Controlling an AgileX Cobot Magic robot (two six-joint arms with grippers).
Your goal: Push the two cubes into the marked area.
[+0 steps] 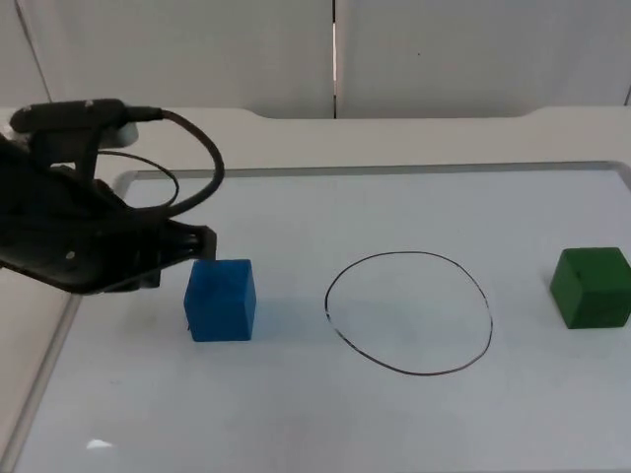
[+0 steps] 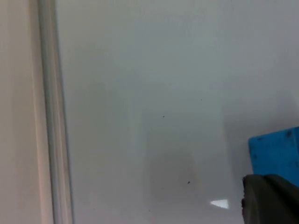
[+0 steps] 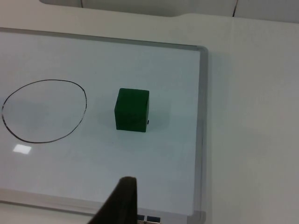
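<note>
We are looking across a whiteboard (image 1: pixel 296 424) lying flat on the worktop, and nearest to us on it is the drawn oval outline (image 1: pixel 408 312) that marks the target area. The blue cube (image 1: pixel 220 300) is sitting outside the outline on the left arm's side, and the green cube (image 1: pixel 591 287) is sitting well apart on the right arm's side, also outside it.

The left gripper (image 1: pixel 192 246) is pressing in at the blue cube's far upper corner, touching or just short of it; we cannot tell how far its fingers are parted, and it is holding nothing that we can see. In the left wrist view the blue cube (image 2: pixel 275 151) is lying just beyond the dark fingertip.

We judge that we are starting the blue cube's push. To do it well, we should be getting the contact low and centred on the face away from the outline, since a corner contact is likely to spin the cube, and pushing slowly and straight.

The right gripper (image 3: pixel 122 200) is waiting above the board's edge, with the green cube (image 3: pixel 132 110) and the outline (image 3: pixel 44 110) ahead of it; its finger spacing we cannot tell.

We are finding no brand, label or writing to read.
</note>
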